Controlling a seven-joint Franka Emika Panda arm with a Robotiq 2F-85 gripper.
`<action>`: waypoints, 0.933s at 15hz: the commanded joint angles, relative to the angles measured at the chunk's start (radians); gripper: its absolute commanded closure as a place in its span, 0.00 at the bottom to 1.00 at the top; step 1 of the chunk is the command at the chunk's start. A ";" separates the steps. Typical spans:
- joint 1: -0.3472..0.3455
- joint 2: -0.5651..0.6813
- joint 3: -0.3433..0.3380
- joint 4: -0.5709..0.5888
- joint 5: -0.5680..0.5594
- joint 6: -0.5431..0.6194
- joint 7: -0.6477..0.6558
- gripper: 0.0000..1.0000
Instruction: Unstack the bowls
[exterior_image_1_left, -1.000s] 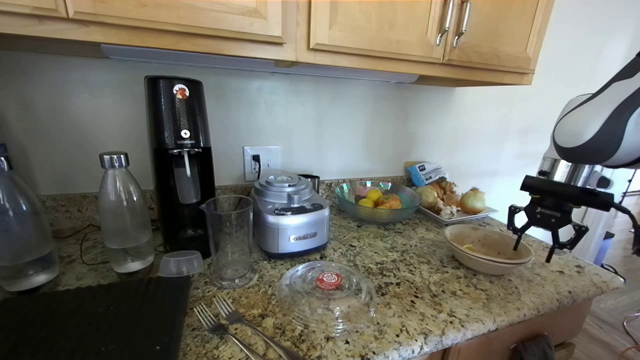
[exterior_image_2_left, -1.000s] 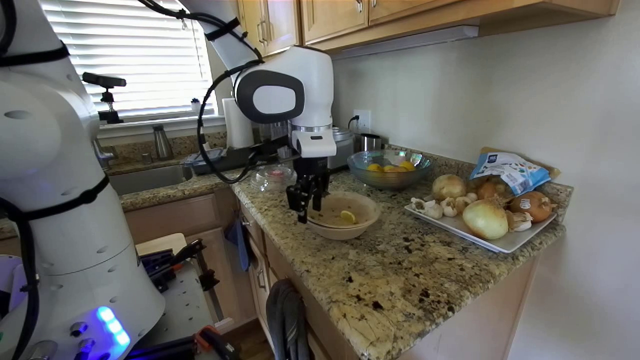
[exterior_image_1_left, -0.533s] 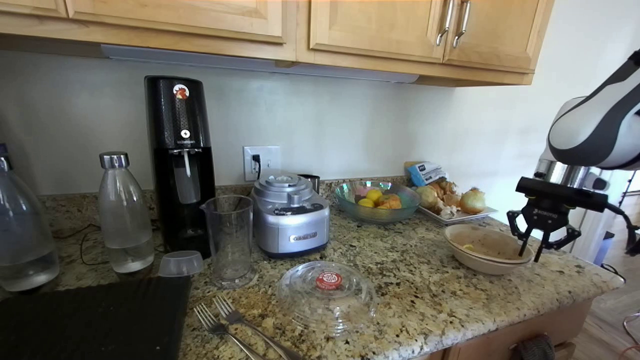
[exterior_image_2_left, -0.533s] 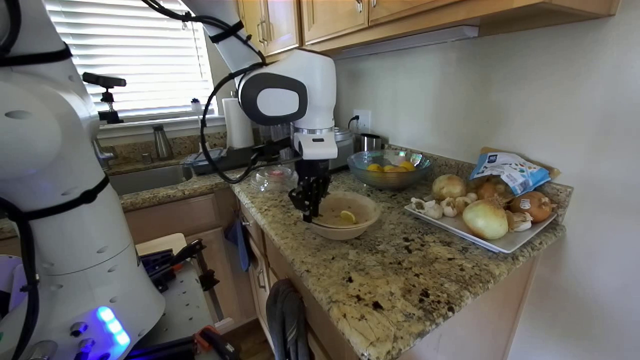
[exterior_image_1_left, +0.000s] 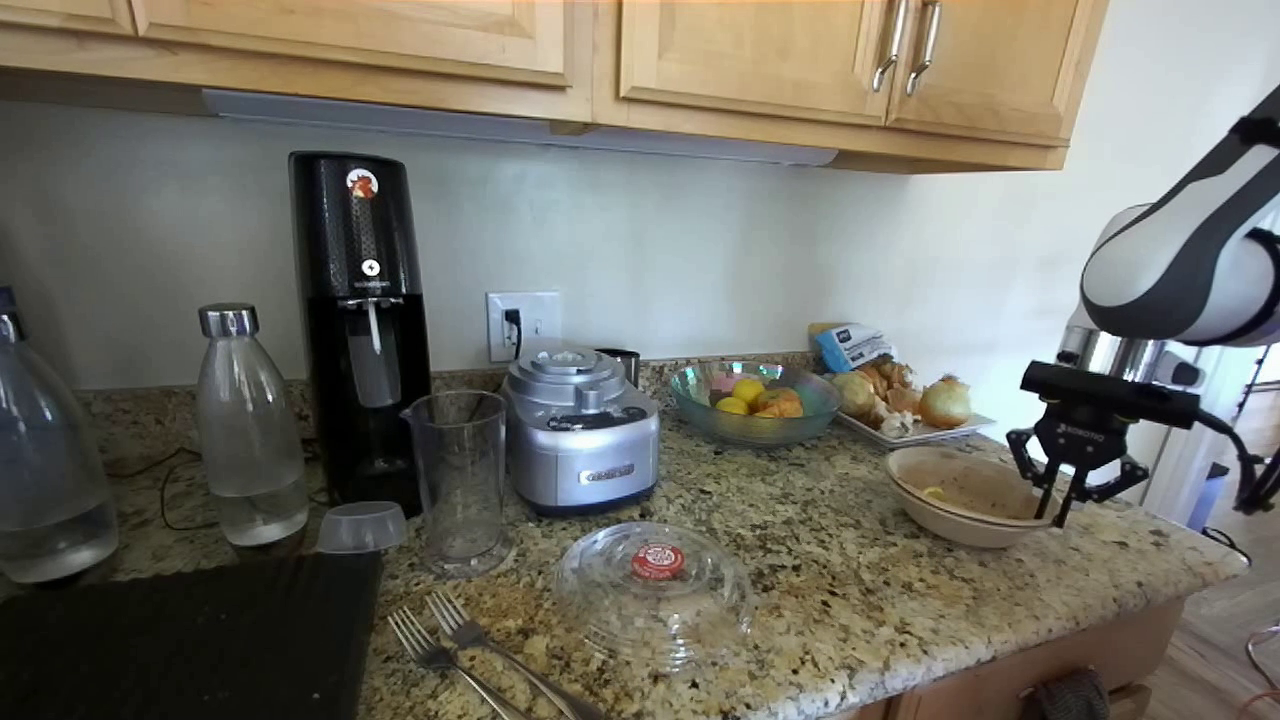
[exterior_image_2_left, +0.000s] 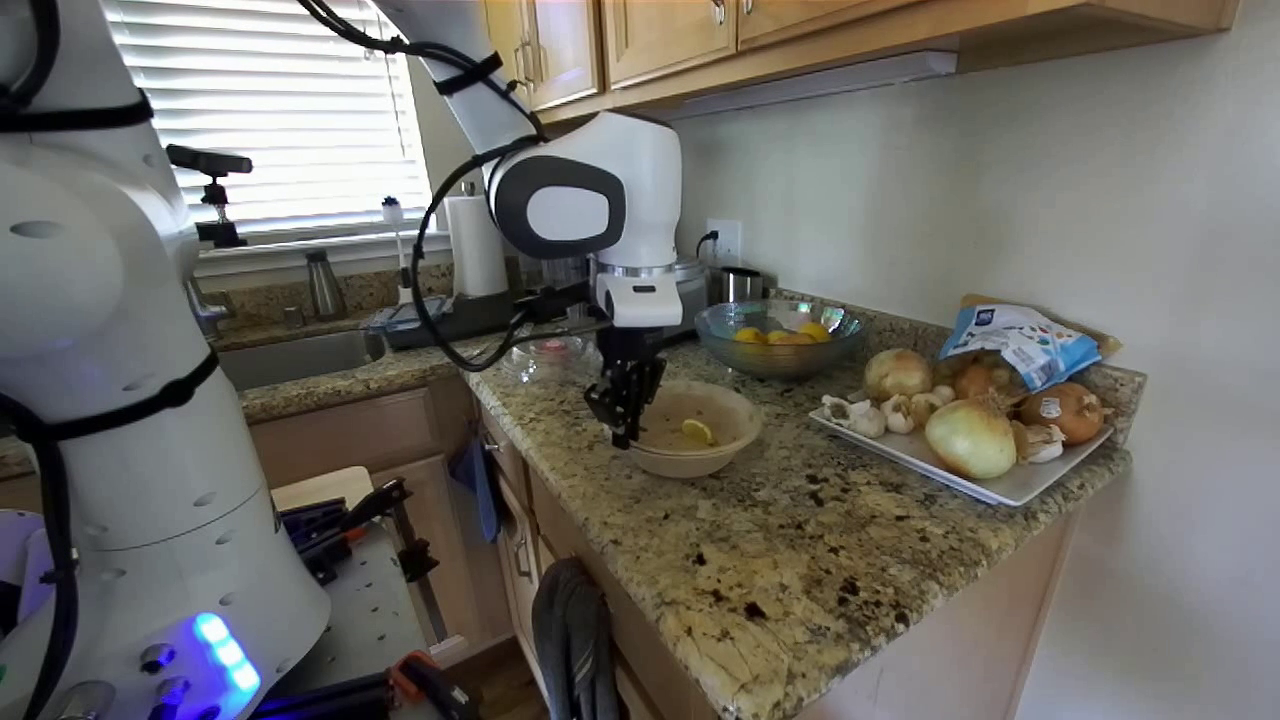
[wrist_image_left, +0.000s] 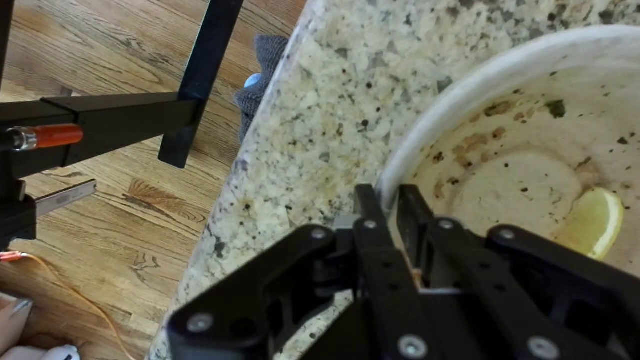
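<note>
Whereas the gripper (wrist_image_left: 387, 194) stood spread a second ago, it has now closed on the rim of the upper bowl (exterior_image_1_left: 970, 482), one finger inside and one outside. It has come a little lower, and the upper bowl has shifted slightly while remaining nested in the lower bowl (exterior_image_1_left: 960, 530); whether that second rim is pinched too, I cannot tell. Both are round, shallow and beige, and the upper one, dotted with dark bits (wrist_image_left: 556, 108), holds a glossy lemon wedge (wrist_image_left: 592, 225) well away from the inner finger. Across from the gripper sit a clear glass bowl (exterior_image_2_left: 775, 368) of yellow fruit (exterior_image_1_left: 747, 391) and a white plate (exterior_image_2_left: 1020, 485) of papery onions (exterior_image_2_left: 970, 438) and garlic (exterior_image_2_left: 853, 417). Well apart from the gripper stand a smooth silver food processor (exterior_image_1_left: 585, 455) and a ridged clear plastic dome (exterior_image_1_left: 620, 600), with metal forks (exterior_image_1_left: 463, 632) farther off. Beneath the gripper runs the worktop (exterior_image_2_left: 800, 590), a stone speckled in cream, brown and black. Higher than the gripper hang pale wooden cabinets (exterior_image_1_left: 750, 60); lower, past the worktop's edge, lies a grained wood floor (wrist_image_left: 150, 225).
</note>
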 joint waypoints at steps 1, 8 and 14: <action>0.015 -0.004 -0.009 0.014 0.000 -0.033 0.032 0.97; 0.013 -0.012 -0.012 0.018 -0.005 -0.047 0.029 0.94; -0.001 -0.051 -0.032 0.028 0.005 -0.105 -0.007 0.94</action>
